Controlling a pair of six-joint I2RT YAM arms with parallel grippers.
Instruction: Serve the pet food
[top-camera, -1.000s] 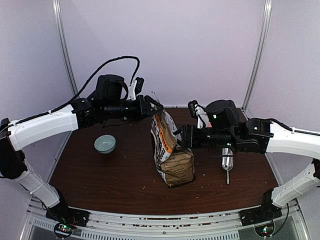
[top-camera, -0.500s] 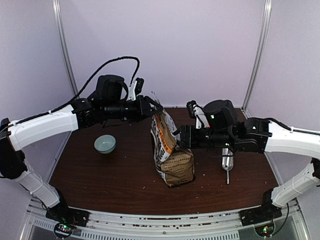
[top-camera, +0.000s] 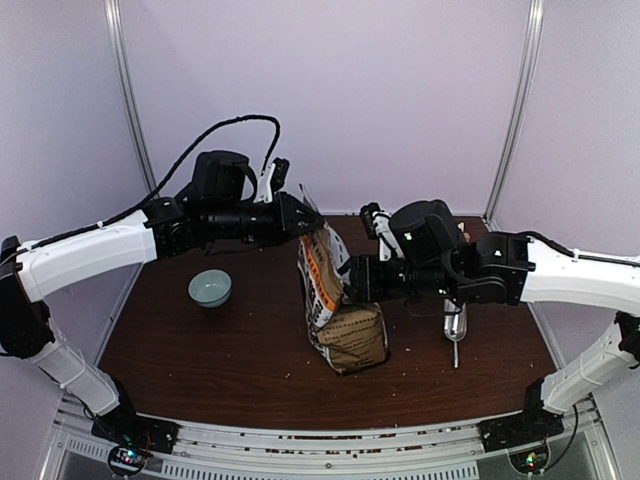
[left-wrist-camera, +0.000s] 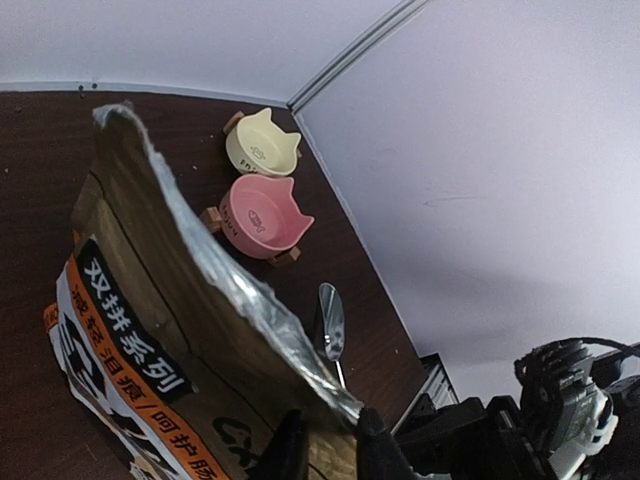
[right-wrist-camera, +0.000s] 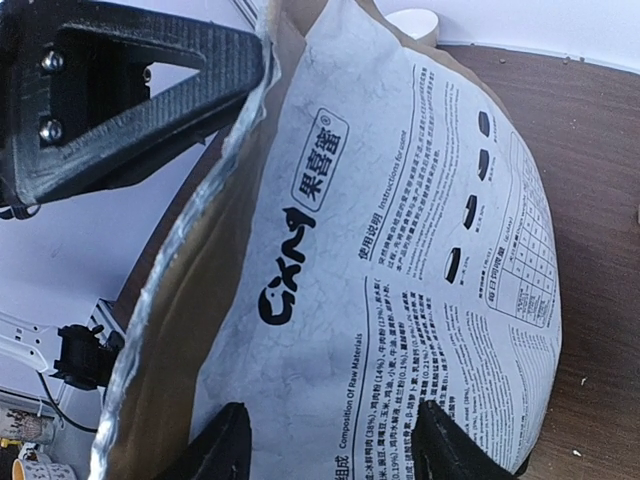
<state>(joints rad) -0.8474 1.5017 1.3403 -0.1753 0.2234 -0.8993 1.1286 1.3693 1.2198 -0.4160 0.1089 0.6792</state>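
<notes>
The brown kraft CXM bag (top-camera: 345, 310) stands mid-table, leaning left. The pet food itself is hidden inside it. My left gripper (top-camera: 316, 228) is at the bag's top left corner. In the left wrist view, its two fingers (left-wrist-camera: 290, 450) are shut on the silver-lined top edge (left-wrist-camera: 240, 285) of the bag. My right gripper (top-camera: 350, 288) is against the bag's right side. Its wrist view shows it open (right-wrist-camera: 335, 430), with the fingertips (right-wrist-camera: 225, 445) spread across the white printed label (right-wrist-camera: 400, 260), not clamping it.
A teal bowl (top-camera: 210, 288) sits at the left of the table. A metal spoon (top-camera: 455, 325) lies right of the bag, under the right arm. A pink cat-shaped bowl (left-wrist-camera: 265, 215) and a cream one (left-wrist-camera: 262, 145) stand at the back corner. Crumbs dot the table top.
The left jaws have narrowed onto the bag's top edge. The right arm has slid left against the bag, and the bag has leaned slightly to the left.
</notes>
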